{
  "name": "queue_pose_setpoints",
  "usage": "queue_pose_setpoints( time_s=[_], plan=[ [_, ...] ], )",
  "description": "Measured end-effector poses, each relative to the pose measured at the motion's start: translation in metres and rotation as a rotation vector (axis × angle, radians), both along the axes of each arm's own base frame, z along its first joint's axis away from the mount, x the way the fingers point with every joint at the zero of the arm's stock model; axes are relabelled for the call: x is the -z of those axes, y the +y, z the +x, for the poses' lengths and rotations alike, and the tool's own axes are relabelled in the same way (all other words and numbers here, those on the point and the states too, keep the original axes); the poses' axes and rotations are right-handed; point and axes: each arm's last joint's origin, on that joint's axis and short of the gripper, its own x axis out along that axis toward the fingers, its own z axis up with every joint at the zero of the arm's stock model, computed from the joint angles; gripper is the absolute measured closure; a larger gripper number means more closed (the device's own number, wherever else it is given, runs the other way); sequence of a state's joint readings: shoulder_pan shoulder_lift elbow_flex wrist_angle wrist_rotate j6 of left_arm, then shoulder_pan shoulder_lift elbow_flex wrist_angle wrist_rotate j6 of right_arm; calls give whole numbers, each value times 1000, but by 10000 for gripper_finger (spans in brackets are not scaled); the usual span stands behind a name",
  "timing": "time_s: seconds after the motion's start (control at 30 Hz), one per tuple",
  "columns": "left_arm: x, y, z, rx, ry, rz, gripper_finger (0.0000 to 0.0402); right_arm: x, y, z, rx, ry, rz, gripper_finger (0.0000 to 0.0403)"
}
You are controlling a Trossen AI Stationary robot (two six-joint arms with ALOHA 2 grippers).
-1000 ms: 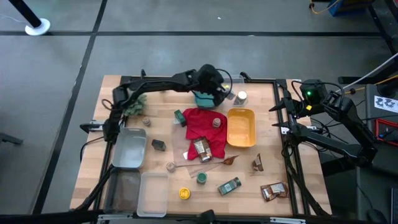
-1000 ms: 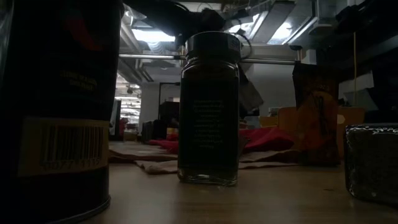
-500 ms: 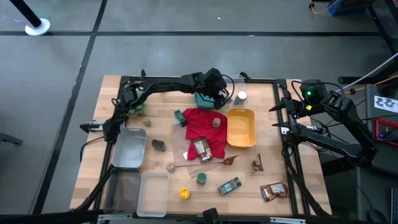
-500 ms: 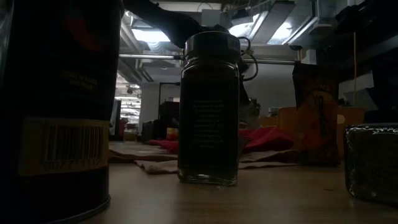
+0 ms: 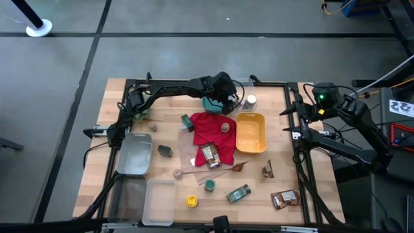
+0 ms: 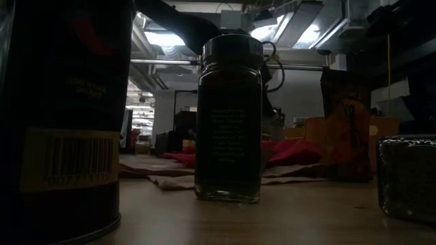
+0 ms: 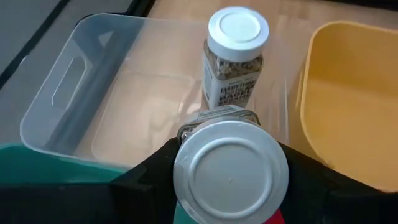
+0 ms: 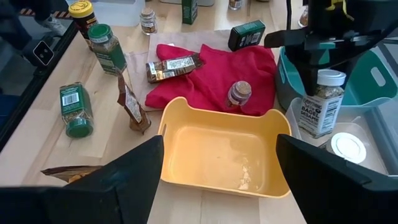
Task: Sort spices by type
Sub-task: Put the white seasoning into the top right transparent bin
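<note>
My left gripper (image 5: 226, 97) is at the table's far middle, over a clear bin (image 7: 93, 106), shut on a white-lidded spice jar (image 7: 231, 171). A second white-lidded jar (image 7: 235, 59) stands upright on the clear bin's floor just beyond it. More spices lie about. A tan-lidded jar (image 5: 225, 127) sits on the red cloth (image 5: 210, 129). Green-lidded jars (image 5: 238, 193), a yellow-lidded one (image 5: 191, 201), dark tins (image 5: 165, 151) and brown packets (image 5: 284, 199) are spread nearer. My right gripper (image 5: 292, 120) waits open at the table's right edge. My left gripper pinches the jar just under its white lid (image 8: 328, 79), one finger (image 7: 155, 177) on each side. It comes slanting down from above and from the table's left. The jar (image 8: 320, 109) hangs upright below the fingers, low inside the clear bin. Whether its bottom rests there I cannot tell.
A teal bin (image 8: 379, 81) sits just left of the clear bin. A yellow bin (image 5: 251, 133) lies beside the red cloth. Two grey trays (image 5: 134, 154) and a clear one (image 5: 160, 200) stand at the near left. A small green plant (image 5: 139, 110) is at the far left.
My left gripper has come down with the white-lidded jar into the clear bin and rolled a little. It keeps its hold, and the jar stays upright.
</note>
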State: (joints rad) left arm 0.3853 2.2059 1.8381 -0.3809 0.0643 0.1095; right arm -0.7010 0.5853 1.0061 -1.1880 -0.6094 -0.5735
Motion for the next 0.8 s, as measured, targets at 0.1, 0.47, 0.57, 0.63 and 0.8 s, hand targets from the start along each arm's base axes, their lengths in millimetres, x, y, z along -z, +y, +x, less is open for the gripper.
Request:
queue_pose_setpoints(
  time_s=[0.1,0.47,0.57,0.63,0.8],
  plan=[
    [0,0,0,17,6,18,206,-1,-1,1,0,-11,-9,93],
    [-1,0,1,81,7,91,200,-1,0,1,0,-10,-8,93],
    [-3,1,3,112,-10,125,199,-1,-1,1,0,-10,-8,93],
    [-3,1,3,124,-7,136,198,-1,-1,1,0,-9,-8,93],
    [-3,0,3,157,-10,130,198,-1,0,1,-1,-10,-8,93]
  ],
)
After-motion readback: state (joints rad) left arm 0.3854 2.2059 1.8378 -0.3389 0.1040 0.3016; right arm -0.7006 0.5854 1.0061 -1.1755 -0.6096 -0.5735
